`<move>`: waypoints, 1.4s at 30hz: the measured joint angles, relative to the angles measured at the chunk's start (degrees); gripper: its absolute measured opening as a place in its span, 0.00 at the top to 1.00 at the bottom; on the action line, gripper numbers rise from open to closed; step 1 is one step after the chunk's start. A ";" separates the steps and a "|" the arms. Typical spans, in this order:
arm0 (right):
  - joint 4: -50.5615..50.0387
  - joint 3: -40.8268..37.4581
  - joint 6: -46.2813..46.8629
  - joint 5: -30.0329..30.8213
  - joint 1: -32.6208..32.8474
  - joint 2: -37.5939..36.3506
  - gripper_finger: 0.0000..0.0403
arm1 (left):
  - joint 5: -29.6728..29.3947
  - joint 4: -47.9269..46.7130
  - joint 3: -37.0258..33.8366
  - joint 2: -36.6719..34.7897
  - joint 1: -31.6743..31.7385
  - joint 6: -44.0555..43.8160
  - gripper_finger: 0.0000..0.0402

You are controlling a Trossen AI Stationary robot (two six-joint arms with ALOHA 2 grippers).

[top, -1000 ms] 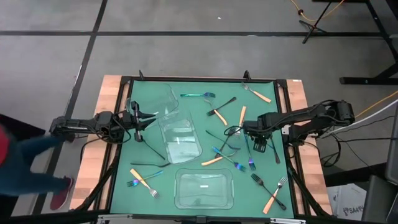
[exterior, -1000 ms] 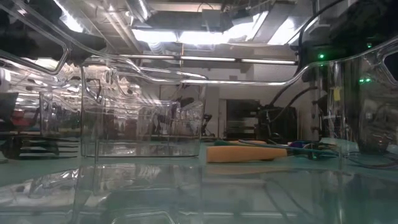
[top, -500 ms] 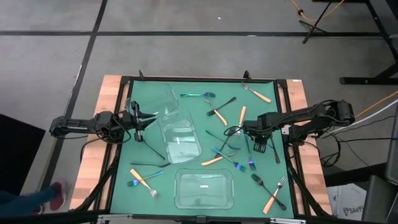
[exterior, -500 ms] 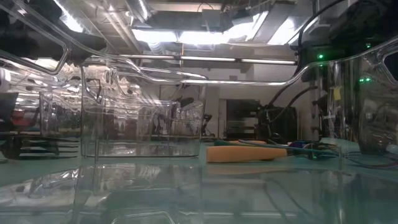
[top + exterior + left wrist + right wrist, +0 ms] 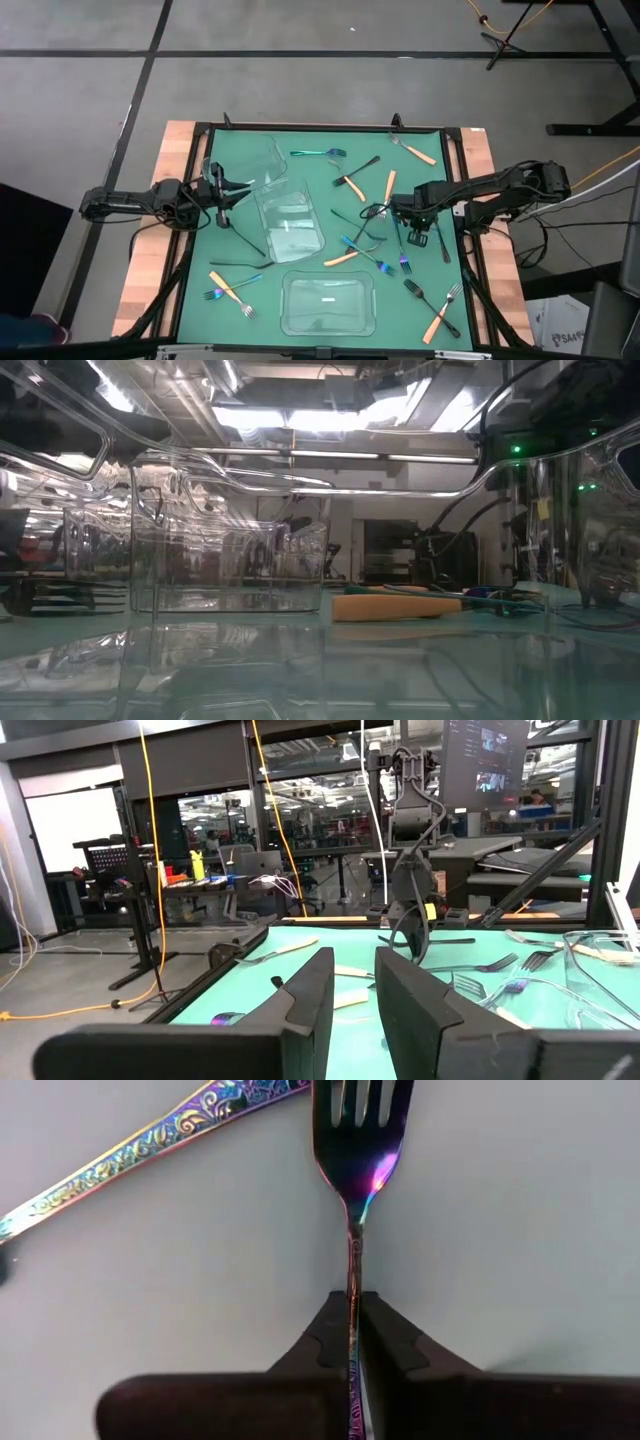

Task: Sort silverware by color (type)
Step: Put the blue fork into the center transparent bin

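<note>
Green mat [image 5: 320,140] covers the counter [image 5: 180,140], framed by a black rail; bare wood shows along the left and right edges.

Three clear plastic containers on the mat:
- one [image 5: 250,160] near the far left corner, lying tilted;
- one [image 5: 290,222] at the middle of the mat, just beside the first;
- one [image 5: 328,305] flat at the near edge, centre.

Low view: the clear walls of a container [image 5: 230,565] fill the foreground, with ceiling lights reflected in them.

Floor around the counter is grey with black tape lines [image 5: 150,60]. Orange cable [image 5: 500,25] at the far right, on the floor. Left wrist view: workshop benches and a monitor [image 5: 485,765] beyond the counter.
</note>
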 joint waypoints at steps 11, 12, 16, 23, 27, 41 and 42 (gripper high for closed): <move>0.87 2.94 -0.48 0.17 0.00 0.15 1.00 | 0.00 0.00 0.00 0.02 0.00 -0.02 0.82; 0.69 3.66 -0.62 0.17 0.00 0.15 1.00 | 0.00 0.00 -0.01 0.00 0.00 -0.02 0.82; 0.47 7.17 -1.49 0.17 0.02 0.15 1.00 | 0.00 0.00 0.01 0.01 0.00 -0.01 0.82; -0.05 14.91 -2.12 0.15 0.00 0.15 1.00 | 0.00 0.00 0.01 0.00 0.02 -0.02 0.82; 0.85 20.06 -2.12 0.17 0.00 0.11 1.00 | 0.00 0.00 -0.01 0.01 0.01 -0.01 0.82; 32.04 27.39 -1.89 -7.77 0.02 0.87 1.00 | -0.01 0.00 0.01 0.00 0.02 -0.02 0.82; 34.17 27.39 -1.79 -8.36 0.02 1.41 1.00 | 0.00 0.00 0.00 0.01 0.00 -0.02 0.82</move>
